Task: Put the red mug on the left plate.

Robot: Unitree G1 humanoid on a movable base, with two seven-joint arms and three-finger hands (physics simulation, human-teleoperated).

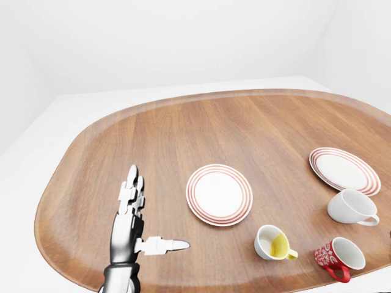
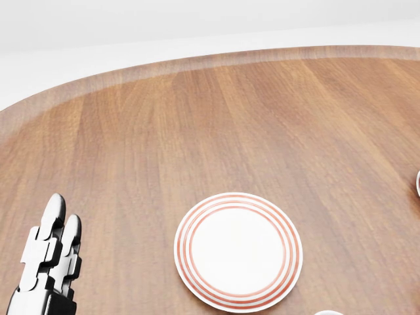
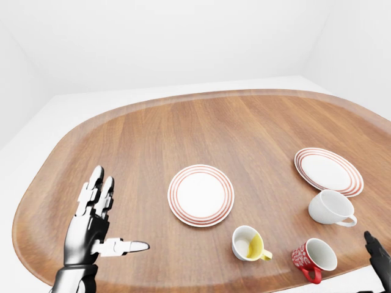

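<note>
Landmark: left plate [image 3: 201, 195], white with red rings, flat on the wooden table [image 3: 183, 131].
Red mug [image 3: 314, 258]: tipped on its side, well to the plate's lower right, just right of the yellow mug [image 3: 247, 243].
White mug [image 3: 330, 208]: below the right plate [image 3: 328, 171].
Left hand [image 3: 95, 226]: left of the plate, fingers spread, empty.
Right hand [image 3: 379, 255]: only a dark fingertip shows at the right edge; state cannot be told.

A large oval wooden table [image 3: 201, 131] with a raised rim stands in a bare, evenly lit white room.
</note>
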